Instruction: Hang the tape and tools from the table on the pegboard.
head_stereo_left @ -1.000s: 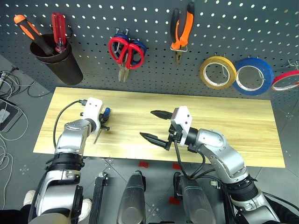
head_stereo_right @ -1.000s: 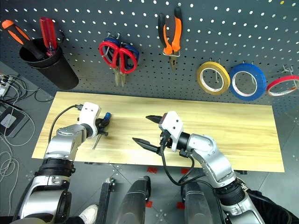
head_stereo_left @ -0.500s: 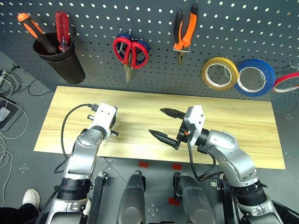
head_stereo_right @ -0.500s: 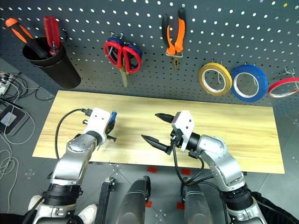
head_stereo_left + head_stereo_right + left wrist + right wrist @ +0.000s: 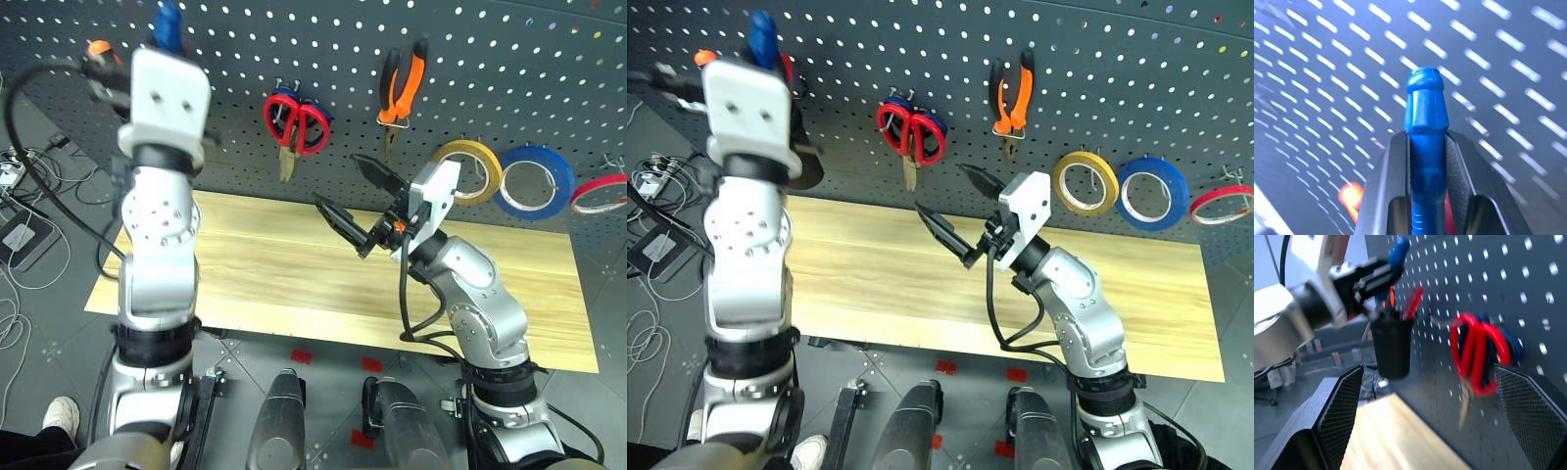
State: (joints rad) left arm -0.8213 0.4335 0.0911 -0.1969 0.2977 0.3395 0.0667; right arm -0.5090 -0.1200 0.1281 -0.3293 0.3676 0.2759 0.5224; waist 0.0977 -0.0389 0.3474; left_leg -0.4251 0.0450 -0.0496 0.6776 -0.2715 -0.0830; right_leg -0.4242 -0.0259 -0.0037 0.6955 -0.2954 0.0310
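The table (image 5: 294, 269) lay bare, scissors (image 5: 296, 121), pliers (image 5: 404, 86) and tape (image 5: 468, 172) already on the pegboard (image 5: 509, 59). My left gripper (image 5: 1426, 147), clamped on the blue screwdriver (image 5: 1425, 161), had risen toward the black cup (image 5: 1392, 350); right gripper (image 5: 355, 201) gaped empty.

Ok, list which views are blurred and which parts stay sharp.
Left wrist view: pegboard holes smear into streaks, while the blue-handled screwdriver between the fingers stays crisp. Right wrist view: red-handled scissors and black cup look soft. Left eye view: the left gripper is slightly smeared; the table is sharp.
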